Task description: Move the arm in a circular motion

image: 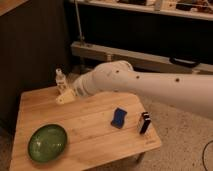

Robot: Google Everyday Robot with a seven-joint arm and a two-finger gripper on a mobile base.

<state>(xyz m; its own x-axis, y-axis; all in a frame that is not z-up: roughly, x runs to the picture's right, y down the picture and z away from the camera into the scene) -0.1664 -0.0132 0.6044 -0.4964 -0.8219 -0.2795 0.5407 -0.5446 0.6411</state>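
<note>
Currently thick white robot arm [140, 86] reaching across light wooden table [95, 142] from right.
Tan wedge-shaped gripper [65, 97] sits over far left of table, just beside small clear plastic bottle [60, 80]; spread or pressed together, cannot tell. Round green bowl [47, 142] near left; blue rectangular pad [119, 117] and upright black block [145, 122] at right.
</note>
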